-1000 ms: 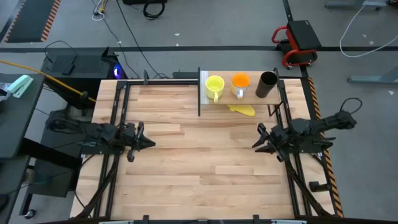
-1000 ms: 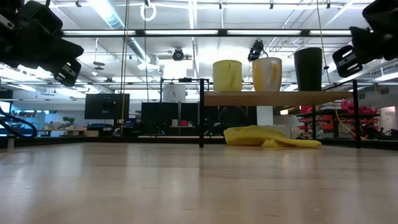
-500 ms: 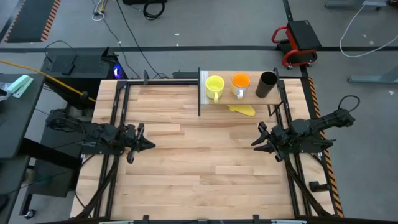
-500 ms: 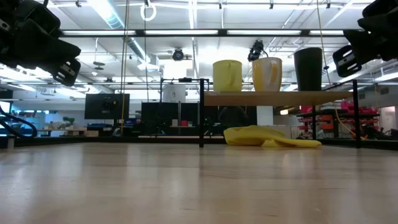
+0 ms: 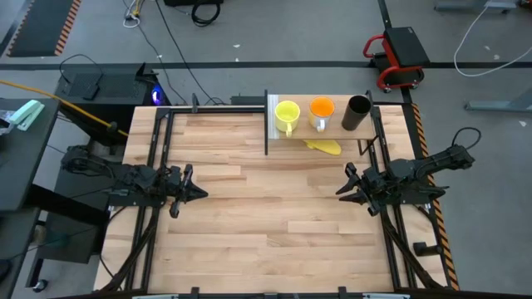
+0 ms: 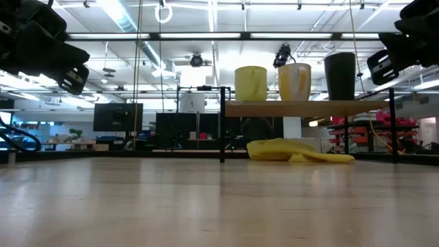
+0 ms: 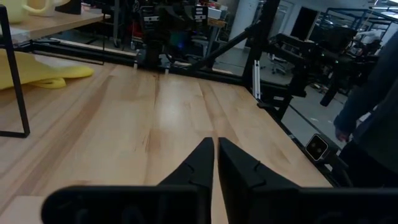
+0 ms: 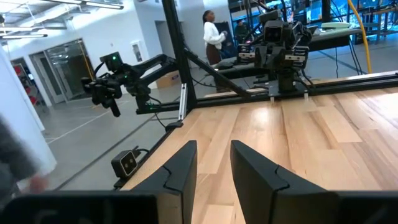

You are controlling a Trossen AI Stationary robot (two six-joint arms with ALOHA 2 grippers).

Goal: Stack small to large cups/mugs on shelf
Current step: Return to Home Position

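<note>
On the shelf [image 5: 336, 125] at the table's far edge three cups stand upright in a row on their bases. From left to right they are the yellow mug [image 5: 287, 113], the orange mug [image 5: 321, 109] with a white handle, and the black cup [image 5: 357, 112]. The low view shows the same row: yellow mug [image 6: 250, 84], orange mug [image 6: 295, 82], black cup [image 6: 340, 75]. My left gripper [image 5: 202, 192] hovers level at the table's left side, shut and holding nothing. My right gripper [image 5: 339, 190] hovers level at the right side, open and holding nothing.
A flat yellow lump [image 5: 323, 146] lies on the tabletop under the shelf's near side. Thin black shelf posts [image 7: 15, 81] stand on the table. Bare wooden tabletop [image 5: 266, 216] stretches between the two grippers. People stand in the room beyond the table, one [image 8: 214, 31] far off and one [image 7: 373, 106] beside it.
</note>
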